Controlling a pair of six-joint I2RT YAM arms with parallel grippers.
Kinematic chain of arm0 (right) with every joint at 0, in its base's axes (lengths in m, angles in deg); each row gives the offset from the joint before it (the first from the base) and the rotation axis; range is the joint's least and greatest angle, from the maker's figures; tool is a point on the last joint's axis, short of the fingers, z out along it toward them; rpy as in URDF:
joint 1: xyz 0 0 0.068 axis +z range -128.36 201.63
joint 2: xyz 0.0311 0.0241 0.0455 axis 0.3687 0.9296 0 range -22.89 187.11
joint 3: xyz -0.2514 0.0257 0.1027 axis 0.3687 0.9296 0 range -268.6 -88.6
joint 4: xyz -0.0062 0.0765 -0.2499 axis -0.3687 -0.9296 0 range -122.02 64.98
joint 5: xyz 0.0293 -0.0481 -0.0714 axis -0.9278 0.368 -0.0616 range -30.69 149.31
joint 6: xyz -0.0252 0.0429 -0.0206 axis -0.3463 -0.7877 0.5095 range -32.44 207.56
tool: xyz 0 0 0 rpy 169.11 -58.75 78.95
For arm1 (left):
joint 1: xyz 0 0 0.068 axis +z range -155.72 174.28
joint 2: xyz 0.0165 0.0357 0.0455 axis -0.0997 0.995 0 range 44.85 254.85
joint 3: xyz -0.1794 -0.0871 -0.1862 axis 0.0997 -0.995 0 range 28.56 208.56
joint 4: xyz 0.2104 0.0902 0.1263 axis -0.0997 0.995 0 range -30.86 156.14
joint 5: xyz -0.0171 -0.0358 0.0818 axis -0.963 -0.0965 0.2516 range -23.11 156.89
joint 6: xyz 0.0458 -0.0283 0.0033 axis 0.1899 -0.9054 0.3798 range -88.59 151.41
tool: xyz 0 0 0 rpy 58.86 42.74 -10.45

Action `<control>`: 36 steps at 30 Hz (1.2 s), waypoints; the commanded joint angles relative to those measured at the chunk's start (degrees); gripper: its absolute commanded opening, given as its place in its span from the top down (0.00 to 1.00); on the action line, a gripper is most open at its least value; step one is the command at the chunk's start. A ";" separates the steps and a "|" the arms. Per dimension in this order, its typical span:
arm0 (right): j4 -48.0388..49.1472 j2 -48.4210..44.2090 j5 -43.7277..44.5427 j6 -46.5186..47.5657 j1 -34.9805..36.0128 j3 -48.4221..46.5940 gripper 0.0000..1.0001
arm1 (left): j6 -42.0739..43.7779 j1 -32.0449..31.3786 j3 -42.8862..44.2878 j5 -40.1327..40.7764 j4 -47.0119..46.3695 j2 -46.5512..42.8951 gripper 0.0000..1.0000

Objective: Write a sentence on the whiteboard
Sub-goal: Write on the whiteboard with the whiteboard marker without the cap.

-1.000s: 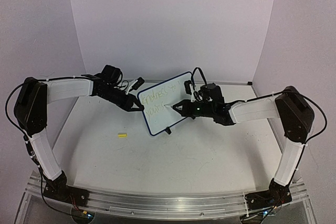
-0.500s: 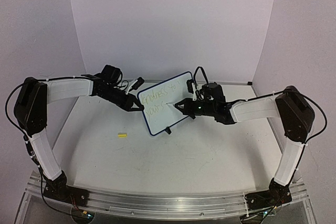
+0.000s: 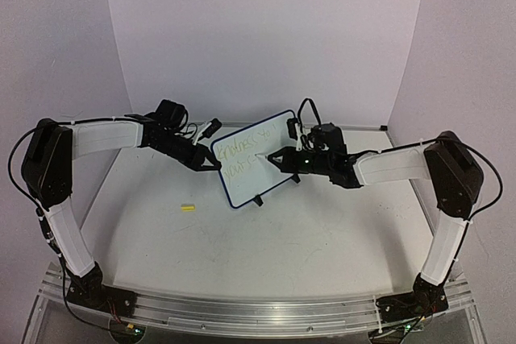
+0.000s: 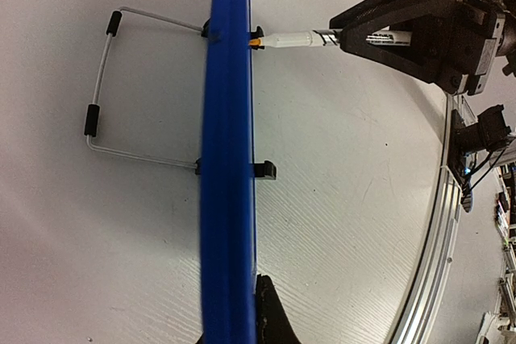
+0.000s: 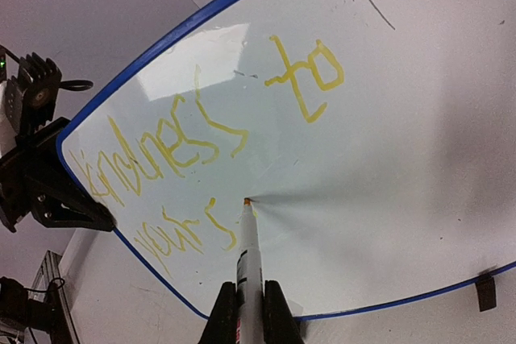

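The whiteboard [image 3: 256,153] stands tilted on the table, its blue rim [image 4: 228,159] edge-on in the left wrist view. My left gripper [image 3: 211,163] is shut on its left edge, one black finger [image 4: 272,316] showing beside the rim. The sentence [image 5: 201,138] is yellow handwriting in two lines, roughly "kindness to" above "yours". My right gripper [image 5: 244,294] is shut on a white marker [image 5: 248,251], whose orange tip touches the board just right of the lower line. From the side, the marker [image 4: 300,39] meets the board face.
A small yellow cap [image 3: 188,208] lies on the table left of the board. Behind the board is its wire stand [image 4: 103,110], with black clip feet [image 4: 264,170] at its base. An aluminium rail [image 3: 242,309] runs along the near edge. Walls close in on three sides.
My right gripper and the marker have shifted slightly right and farther along the board's lower line. The whiteboard and the left arm have not moved.
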 commanded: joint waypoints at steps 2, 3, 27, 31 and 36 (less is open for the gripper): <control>2.06 1.29 -0.80 -0.02 -0.35 -2.50 1.00 | 1.23 -0.18 2.92 0.34 0.61 -0.02 1.00; 2.01 1.47 -1.10 -0.02 -0.33 -2.64 1.00 | 1.27 -0.18 2.92 0.29 0.62 -0.02 1.00; 0.76 1.99 -3.94 0.67 -0.27 0.90 1.00 | 1.22 -0.18 2.91 0.35 0.58 0.20 1.00; 0.42 1.48 -2.78 0.85 -0.27 1.51 1.00 | 1.23 -0.18 2.92 0.35 0.64 0.21 1.00; 0.03 0.98 -1.04 0.74 -0.27 1.79 1.00 | 1.25 -0.19 2.92 0.34 0.59 0.21 1.00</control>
